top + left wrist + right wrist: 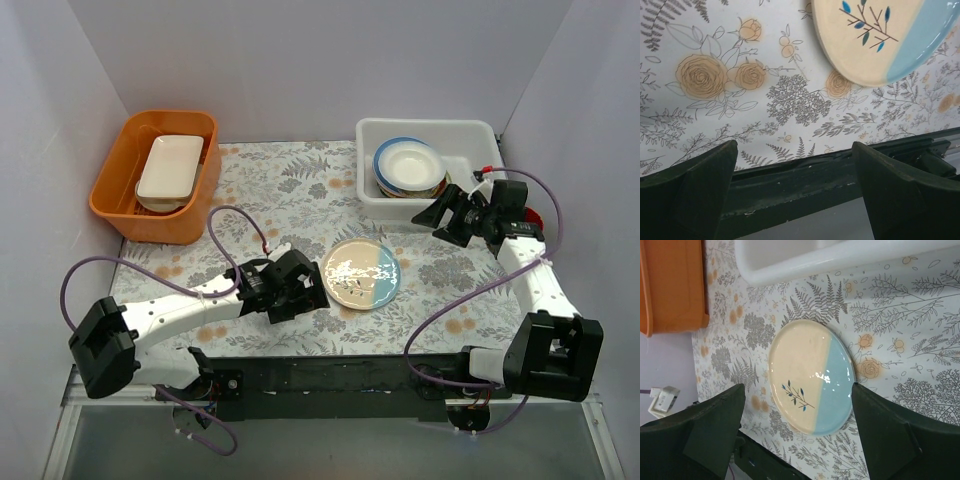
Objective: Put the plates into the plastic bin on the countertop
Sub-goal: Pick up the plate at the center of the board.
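Note:
A cream and light blue plate (361, 273) with a blue sprig lies flat on the leaf-print countertop (290, 190). It shows in the left wrist view (880, 35) and the right wrist view (811, 384). The white plastic bin (478, 131) at the back right holds a stack of plates (410, 167). My left gripper (305, 287) is open and empty, low over the countertop just left of the plate. My right gripper (440, 215) is open and empty, in front of the bin's right part, raised above the countertop.
An orange tub (120, 200) holding a white rectangular dish (169, 168) stands at the back left. A black rail (330, 375) runs along the near edge of the table. Purple cables loop beside both arms. White walls close in the sides and back.

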